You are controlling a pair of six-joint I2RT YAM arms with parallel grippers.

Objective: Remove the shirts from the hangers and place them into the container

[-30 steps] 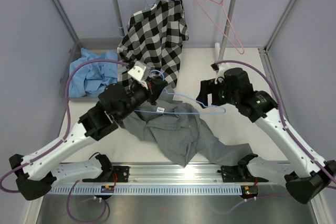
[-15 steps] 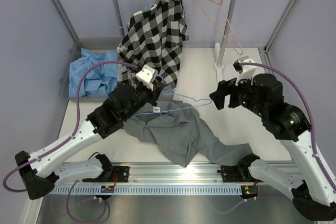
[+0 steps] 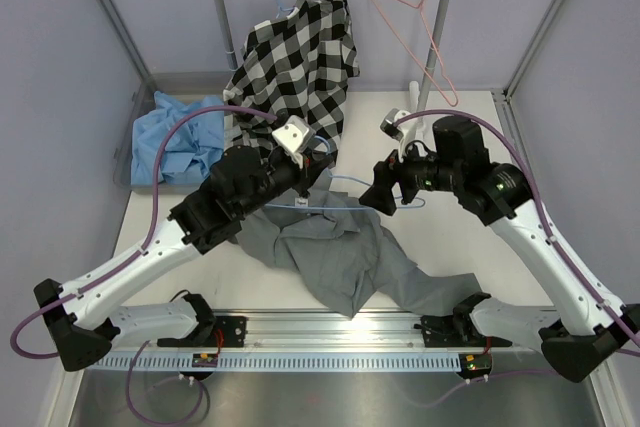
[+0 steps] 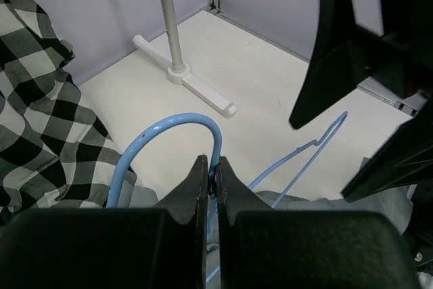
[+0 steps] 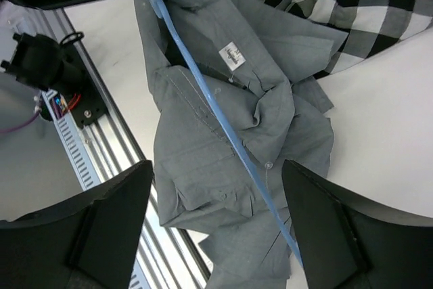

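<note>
ok so in the last second the right gripper (image 3: 385, 187) swung out to the right and has now come back in over the free end of the blue hanger (image 3: 350, 184); its fingers are spread wide with nothing between them; in the wrist view the wire runs straight through that gap, above the grey shirt (image 3: 330, 247)

meanwhile the left gripper (image 4: 211, 167) has crept down and to the right; it's pinched tight on the hanger's hook, and the wire has come along with it

my read: the right one is lining up to grip the wire; can't tell if the hanger is still threaded through the collar or just lying on top

grey shirt is crumpled on the table between the arms, not in the container (image 3: 124, 162) yet; the blue shirt (image 3: 180, 142) is already in there; the checked shirt (image 3: 300, 57) hangs on the rack, next to a bare pink hanger (image 3: 425, 32)

writing: only a small white tag (image 5: 232, 55) inside the grey collar; print too tiny to read
</note>
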